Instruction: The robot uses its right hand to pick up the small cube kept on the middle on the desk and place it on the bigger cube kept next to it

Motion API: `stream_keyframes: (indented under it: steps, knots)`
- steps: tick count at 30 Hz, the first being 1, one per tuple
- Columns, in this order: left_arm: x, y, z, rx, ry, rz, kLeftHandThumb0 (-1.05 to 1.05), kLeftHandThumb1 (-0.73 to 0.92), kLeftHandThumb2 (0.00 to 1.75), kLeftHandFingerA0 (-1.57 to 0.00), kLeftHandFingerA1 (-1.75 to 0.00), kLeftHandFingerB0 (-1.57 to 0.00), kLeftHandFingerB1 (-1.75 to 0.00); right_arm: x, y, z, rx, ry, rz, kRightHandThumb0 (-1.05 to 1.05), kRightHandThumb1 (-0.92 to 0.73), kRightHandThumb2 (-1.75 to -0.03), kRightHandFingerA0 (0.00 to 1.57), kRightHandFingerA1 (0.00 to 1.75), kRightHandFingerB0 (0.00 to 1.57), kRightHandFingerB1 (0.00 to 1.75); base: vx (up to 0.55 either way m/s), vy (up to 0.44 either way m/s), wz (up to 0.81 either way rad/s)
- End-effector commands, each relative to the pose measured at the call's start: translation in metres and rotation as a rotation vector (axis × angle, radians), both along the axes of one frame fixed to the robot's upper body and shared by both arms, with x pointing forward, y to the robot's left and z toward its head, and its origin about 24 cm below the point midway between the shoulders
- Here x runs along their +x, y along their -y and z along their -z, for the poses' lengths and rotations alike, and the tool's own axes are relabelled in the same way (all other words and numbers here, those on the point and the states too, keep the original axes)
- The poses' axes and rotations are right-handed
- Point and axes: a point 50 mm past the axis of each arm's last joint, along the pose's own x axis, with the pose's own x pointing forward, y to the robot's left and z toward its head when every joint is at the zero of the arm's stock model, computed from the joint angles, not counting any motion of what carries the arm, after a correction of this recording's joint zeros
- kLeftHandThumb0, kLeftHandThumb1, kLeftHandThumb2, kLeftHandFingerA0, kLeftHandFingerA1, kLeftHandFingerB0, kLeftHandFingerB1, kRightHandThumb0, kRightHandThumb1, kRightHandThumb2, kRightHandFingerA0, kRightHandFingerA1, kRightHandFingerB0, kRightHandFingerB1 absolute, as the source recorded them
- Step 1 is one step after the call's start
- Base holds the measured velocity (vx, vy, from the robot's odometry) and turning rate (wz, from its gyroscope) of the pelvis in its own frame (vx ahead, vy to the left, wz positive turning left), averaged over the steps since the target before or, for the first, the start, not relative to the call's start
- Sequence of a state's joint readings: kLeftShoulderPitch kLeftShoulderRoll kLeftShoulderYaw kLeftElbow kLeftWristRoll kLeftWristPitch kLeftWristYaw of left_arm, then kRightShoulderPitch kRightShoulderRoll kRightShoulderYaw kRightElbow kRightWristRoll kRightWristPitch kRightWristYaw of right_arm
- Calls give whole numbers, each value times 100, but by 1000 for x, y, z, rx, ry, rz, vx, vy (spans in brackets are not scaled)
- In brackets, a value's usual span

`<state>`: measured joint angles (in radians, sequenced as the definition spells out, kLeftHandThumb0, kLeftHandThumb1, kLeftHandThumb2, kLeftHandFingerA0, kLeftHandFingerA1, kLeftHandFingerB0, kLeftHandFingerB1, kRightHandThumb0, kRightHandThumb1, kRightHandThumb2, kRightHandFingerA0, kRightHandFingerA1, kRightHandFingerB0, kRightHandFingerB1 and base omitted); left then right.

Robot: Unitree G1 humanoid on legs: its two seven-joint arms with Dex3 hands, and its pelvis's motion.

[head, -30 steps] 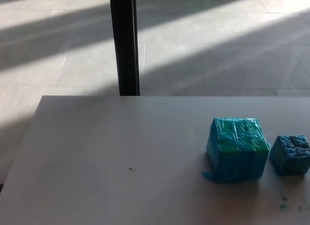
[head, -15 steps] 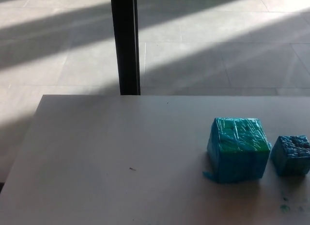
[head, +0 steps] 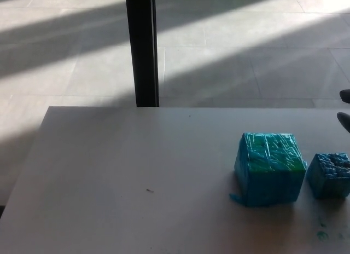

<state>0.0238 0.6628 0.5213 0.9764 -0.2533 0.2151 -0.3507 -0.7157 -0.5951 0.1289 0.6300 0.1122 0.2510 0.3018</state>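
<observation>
Blue-green crinkled wrap covers both cubes on the pale desk (head: 136, 172). From the head view, the big cube (head: 269, 167) sits right of the desk's middle, its top greener than its sides, with a scrap of wrap sticking out at its near left corner. The small cube (head: 328, 174) rests on the desk just right of the big cube, apart from it by a narrow gap, close to the picture's right edge. It has not been lifted; nothing touches it.

At the far right edge, two dark tips of the right hand (head: 345, 108) poke into view, one above the other, beyond the small cube and well apart from it. Little of the hand shows, but its tips stand apart: it is spread. The left hand does not show.

A few greenish smudges (head: 322, 234) mark the desk near the right corner, in front of the small cube. A tiny dark speck (head: 149, 190) lies left of the big cube. Beyond the desk's far edge a black post (head: 143, 48) stands upright on a tiled floor (head: 246, 51) crossed by bands of sunlight and shadow.
</observation>
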Motion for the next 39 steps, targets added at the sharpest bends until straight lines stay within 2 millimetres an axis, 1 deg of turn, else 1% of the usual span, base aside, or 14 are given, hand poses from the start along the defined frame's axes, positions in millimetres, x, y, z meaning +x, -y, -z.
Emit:
stream_keyframes:
  steps: [1,3,9,11,19,20,23,25,26,28,32,33,34,39]
  knots:
    - [-2,-4,-5,16,-8,5,-92,92,69,-33,-48,-31,-38,3,6,-15,-289,-30,-67,-92,-54,-87,0,0,10,2,0,0,0]
    - [-2,-5,-6,32,-23,21,-94,80,122,-28,-56,-22,-47,5,1,-15,-345,-42,-100,-88,-51,-86,0,8,0,0,0,0,0]
    - [-1,-5,-7,25,-15,25,-93,92,71,-33,-50,-31,-38,9,-13,-5,-392,-85,-137,-86,-51,-86,0,6,0,0,0,0,0]
    - [-1,-5,-7,24,-15,21,-89,76,121,-35,-59,-20,-46,10,-15,-4,-396,-89,-143,-86,-52,-85,0,7,0,0,0,0,0]
    - [-2,-5,-6,20,-12,18,-93,78,122,-31,-59,-25,-48,7,-25,25,-364,-146,-163,-85,-50,-80,0,3,6,0,0,0,0]
    - [-1,-4,-5,18,-12,19,-98,91,76,-30,-49,-32,-39,7,-24,27,-330,-145,-155,-86,-50,-79,0,0,10,0,0,0,0]
    - [-3,-4,-2,-3,-3,-6,-97,78,121,-28,-56,-25,-47,6,-22,29,-285,-137,-137,-76,-42,-74,0,1,4,8,0,0,0]
    - [-4,-4,-2,12,-25,16,-97,92,72,-22,-47,-33,-38,6,-18,31,-273,-134,-123,-77,-42,-75,0,1,5,11,0,0,0]
    - [-4,-3,-2,7,-19,11,-99,79,122,-25,-55,-27,-48,5,-13,32,-277,-130,-102,-85,-49,-80,0,2,8,6,0,0,0]
    - [-3,-3,-2,3,-19,6,-98,92,75,-31,-49,-31,-38,5,-10,33,-267,-134,-91,-86,-48,-80,0,3,8,5,0,0,0]
    - [-3,-5,-3,11,-21,7,-93,76,121,-32,-58,-22,-47,3,0,38,-225,-152,-39,-79,-45,-74,0,0,9,6,0,0,0]
    - [-2,-5,-3,12,-21,11,-96,92,70,-33,-49,-32,-39,2,2,39,-224,-156,-35,-82,-47,-76,0,1,3,7,0,0,0]
    - [-2,-4,-3,15,-22,18,-93,75,121,-32,-59,-20,-46,1,4,42,-221,-164,-25,-81,-46,-75,0,0,5,9,0,0,0]
    - [0,-4,-4,16,-20,24,-97,80,123,-26,-55,-25,-47,1,-3,50,-229,-168,-45,-80,-46,-76,0,0,6,15,0,0,0]
